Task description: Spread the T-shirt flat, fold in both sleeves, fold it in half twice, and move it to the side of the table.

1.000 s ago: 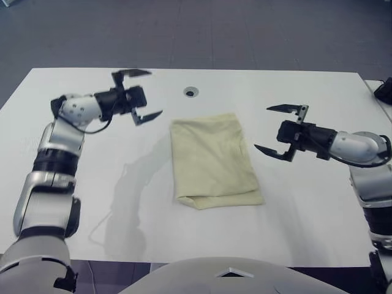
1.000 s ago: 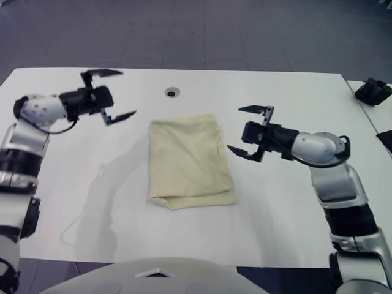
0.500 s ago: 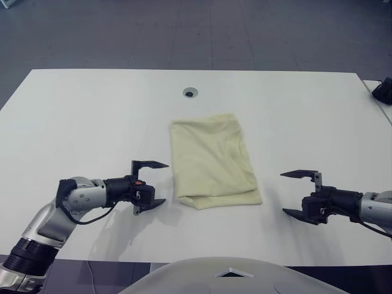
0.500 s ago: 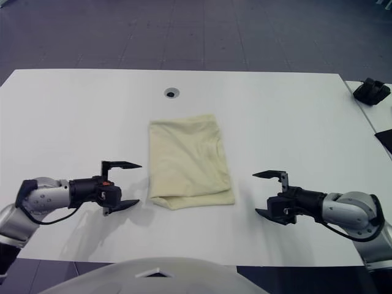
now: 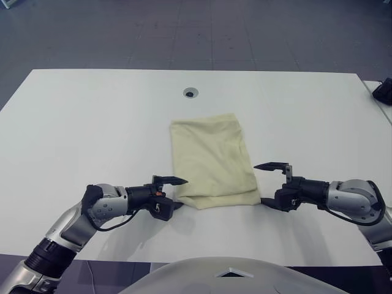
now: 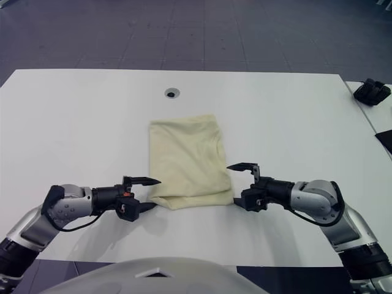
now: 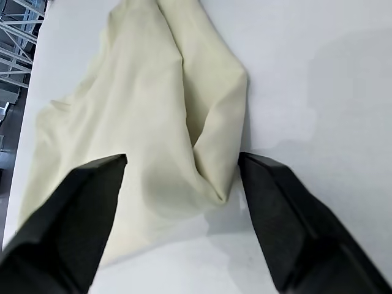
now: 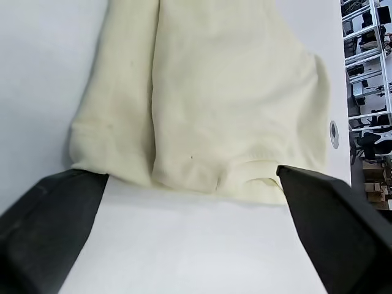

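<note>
Already folded, T-shirt (image 5: 211,159) lies flat; left gripper (image 5: 179,193), right gripper (image 5: 260,183) gape beside it

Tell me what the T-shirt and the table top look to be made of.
T-shirt: soft woven or knit cloth, probably cotton, pale yellow and matte. It lies in limp layers with gentle creases and rounded folded edges.
Table: hard, smooth white board, perhaps laminate or painted wood. The flat, even surface carries soft shadows and only a faint sheen.
</note>
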